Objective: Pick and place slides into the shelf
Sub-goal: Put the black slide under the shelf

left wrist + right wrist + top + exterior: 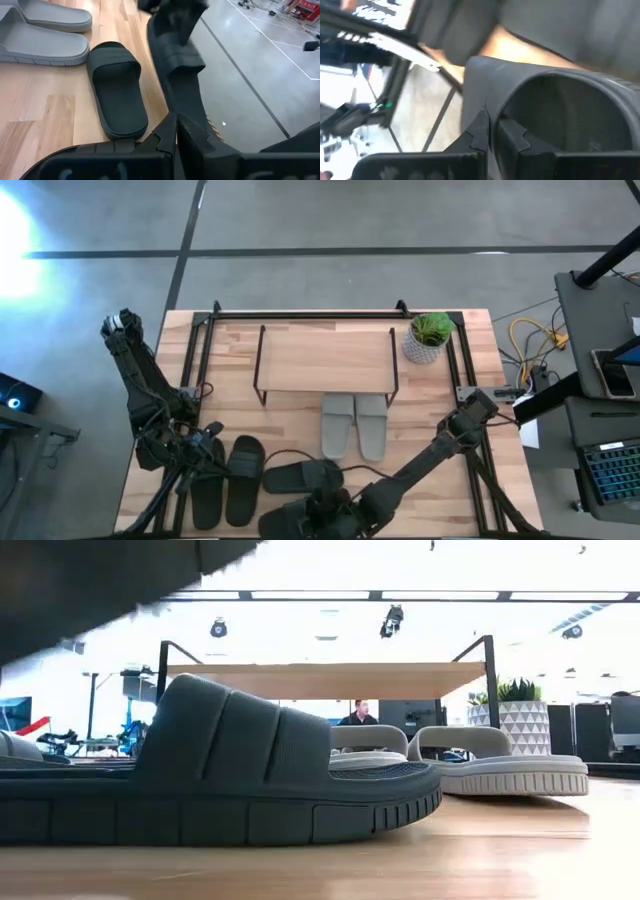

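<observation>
The shelf [325,360] stands at the table's far middle. The pale grey slides [355,425] lie side by side on the table, their far ends under its board; they also show in the low view [500,765]. The black slides [228,480] lie flat at the near left. One olive slide [303,475] lies flat at the near middle, and shows in the left wrist view [117,90]. The other olive slide [285,522] is at the near edge, with my right gripper [330,508] shut on it. My left gripper [203,443] is shut and empty beside the black slides. My right gripper pinches the olive slide between its two fingers at the edge of the broad strap [482,97]. In the left wrist view the slide [177,75] is tilted, its gripped end raised under the gripper and its other end low by the table's near edge.
A potted plant [430,338] in a white pot stands at the shelf's right end. A black metal frame [200,330] runs round the table's far part. A desk with a laptop [610,470] stands off the table's right. A person [357,713] sits in the room behind.
</observation>
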Robot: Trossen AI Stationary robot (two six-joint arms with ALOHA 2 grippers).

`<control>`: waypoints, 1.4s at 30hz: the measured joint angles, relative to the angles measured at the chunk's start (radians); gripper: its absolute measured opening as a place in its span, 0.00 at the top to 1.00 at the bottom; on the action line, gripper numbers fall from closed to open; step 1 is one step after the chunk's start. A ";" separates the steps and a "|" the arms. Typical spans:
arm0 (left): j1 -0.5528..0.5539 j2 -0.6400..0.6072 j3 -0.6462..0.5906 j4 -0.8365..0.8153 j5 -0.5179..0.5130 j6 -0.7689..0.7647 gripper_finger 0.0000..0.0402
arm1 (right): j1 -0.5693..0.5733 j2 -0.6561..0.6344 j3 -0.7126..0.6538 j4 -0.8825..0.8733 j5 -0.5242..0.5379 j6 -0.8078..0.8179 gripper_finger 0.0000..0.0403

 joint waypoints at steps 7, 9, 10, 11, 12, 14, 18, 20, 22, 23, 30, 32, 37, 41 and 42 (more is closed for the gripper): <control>0.000 0.001 -0.001 0.026 -0.011 0.004 1.00 | -0.041 -0.003 0.256 -0.272 0.040 -0.206 0.97; 0.000 0.001 -0.001 0.046 -0.023 0.004 1.00 | -0.070 -0.021 0.259 -0.324 0.044 -0.239 0.97; 0.000 0.002 -0.001 0.055 -0.025 0.004 1.00 | -0.082 -0.035 0.250 -0.338 0.043 -0.254 0.97; 0.000 0.002 -0.001 0.061 -0.025 0.004 1.00 | -0.098 -0.041 0.246 -0.347 0.038 -0.276 0.97; 0.000 0.002 -0.001 0.064 -0.026 0.004 1.00 | -0.113 -0.046 0.246 -0.349 0.022 -0.307 0.97; 0.000 0.005 -0.001 0.079 -0.026 0.004 1.00 | -0.143 -0.053 0.246 -0.341 -0.004 -0.371 0.97; 0.000 0.022 0.000 0.080 -0.026 0.004 1.00 | -0.204 -0.054 0.252 -0.308 -0.089 -0.493 0.97; 0.000 0.037 -0.005 0.079 -0.030 0.004 1.00 | -0.229 -0.054 0.253 -0.270 -0.136 -0.538 0.97; 0.002 0.057 -0.012 0.078 -0.045 0.004 1.00 | -0.244 -0.054 0.254 -0.240 -0.157 -0.573 0.97; 0.003 0.068 -0.014 0.076 -0.058 0.004 1.00 | -0.247 -0.054 0.254 -0.221 -0.163 -0.592 0.97; 0.046 0.142 -0.018 0.078 -0.078 0.003 1.00 | -0.229 -0.069 0.265 -0.171 -0.247 -0.598 0.97; 0.058 0.160 -0.017 0.078 -0.078 0.003 1.00 | -0.220 -0.070 0.266 -0.164 -0.246 -0.598 0.97; 0.092 0.203 -0.013 0.145 -0.046 0.004 1.00 | -0.220 -0.070 0.265 -0.163 -0.220 -0.594 0.97; 0.114 0.253 -0.015 0.240 0.004 0.013 1.00 | -0.248 -0.064 0.265 -0.139 -0.208 -0.595 0.97; 0.117 0.268 -0.013 0.250 0.012 0.014 1.00 | -0.255 -0.063 0.264 -0.134 -0.210 -0.596 0.97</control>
